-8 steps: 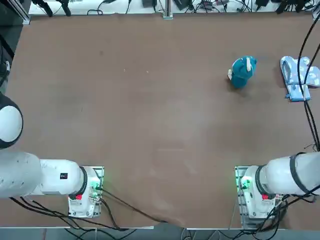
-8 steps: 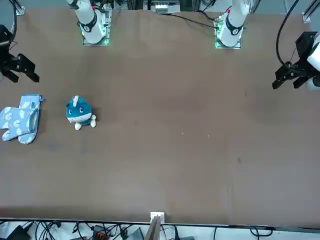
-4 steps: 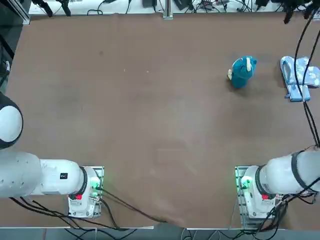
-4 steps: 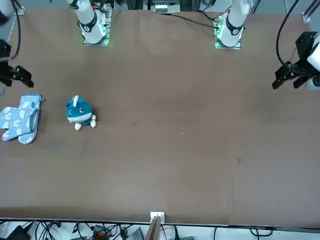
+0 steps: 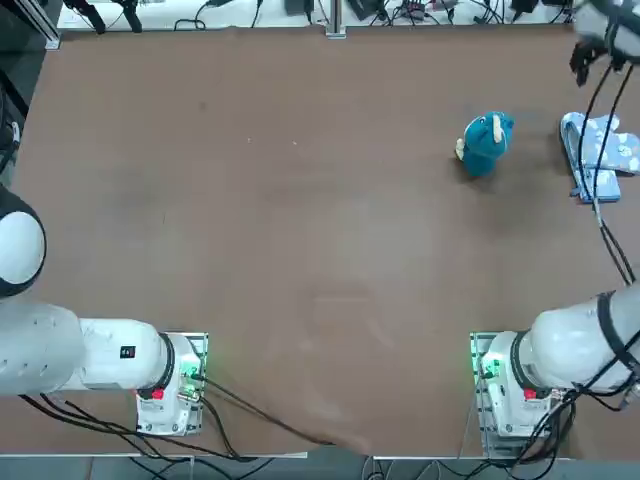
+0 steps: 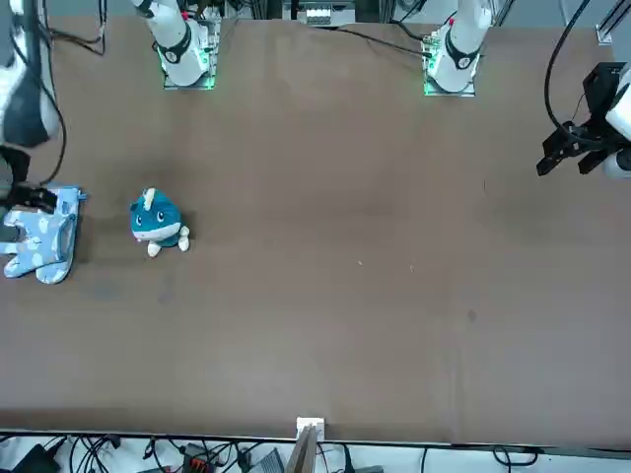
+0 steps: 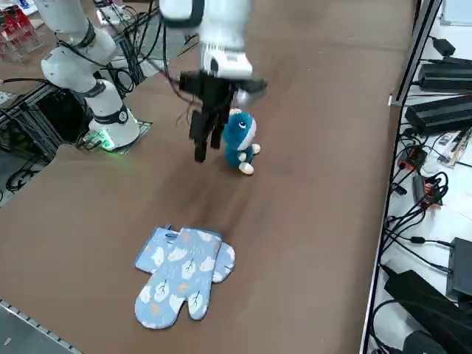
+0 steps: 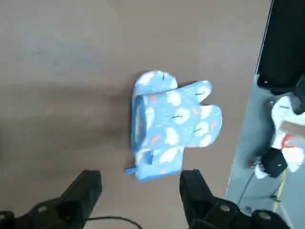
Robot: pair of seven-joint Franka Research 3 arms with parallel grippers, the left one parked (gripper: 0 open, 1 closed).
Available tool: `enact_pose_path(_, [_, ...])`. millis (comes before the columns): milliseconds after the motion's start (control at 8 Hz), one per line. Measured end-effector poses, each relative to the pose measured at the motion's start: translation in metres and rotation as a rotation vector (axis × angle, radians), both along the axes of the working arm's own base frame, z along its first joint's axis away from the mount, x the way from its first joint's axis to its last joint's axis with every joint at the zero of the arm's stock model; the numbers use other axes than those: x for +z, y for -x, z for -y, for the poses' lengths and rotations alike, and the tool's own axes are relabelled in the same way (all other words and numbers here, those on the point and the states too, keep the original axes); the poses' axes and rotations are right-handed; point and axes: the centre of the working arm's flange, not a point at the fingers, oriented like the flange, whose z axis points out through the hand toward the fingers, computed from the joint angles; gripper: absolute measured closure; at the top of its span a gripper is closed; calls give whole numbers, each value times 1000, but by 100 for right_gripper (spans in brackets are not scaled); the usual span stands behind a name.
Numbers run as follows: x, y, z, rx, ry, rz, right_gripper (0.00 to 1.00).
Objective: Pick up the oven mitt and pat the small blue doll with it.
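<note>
The oven mitt [image 5: 603,153] is light blue with small leaf prints and lies flat near the table's right edge, also seen as the mitt [image 6: 41,239] [image 7: 182,274] [image 8: 170,126]. The small blue doll [image 5: 486,142] stands upright a short way inward from it, shown too as the doll [image 6: 156,221] [image 7: 240,139]. My right gripper [image 8: 140,185] hangs open in the air over the mitt's cuff end, holding nothing. Its dark fingers [image 8: 87,190] stand wide apart. From the side, the gripper [image 7: 206,150] hangs next to the doll without touching it.
The brown table [image 5: 300,200] carries only the mitt and the doll. My right arm's base [image 5: 512,385] stands at the near edge. Its black cable [image 5: 597,120] hangs over the mitt's area. Power units and cables [image 7: 435,110] lie beyond the table's far edge.
My right arm has swung over the right edge of the table toward the mitt, and the gripper has come down closer to the cuff. Mitt and doll have not moved.
</note>
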Motion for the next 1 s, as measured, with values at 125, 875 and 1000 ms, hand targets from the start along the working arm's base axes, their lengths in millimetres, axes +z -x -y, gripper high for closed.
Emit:
enact_pose_path(125, [-33,5,10,13,18,-11,1])
enact_pose_path(875, [-145,9,43,-5,166,-11,6])
enact_pose_path(1000, [-153,9,44,-11,190,2,7])
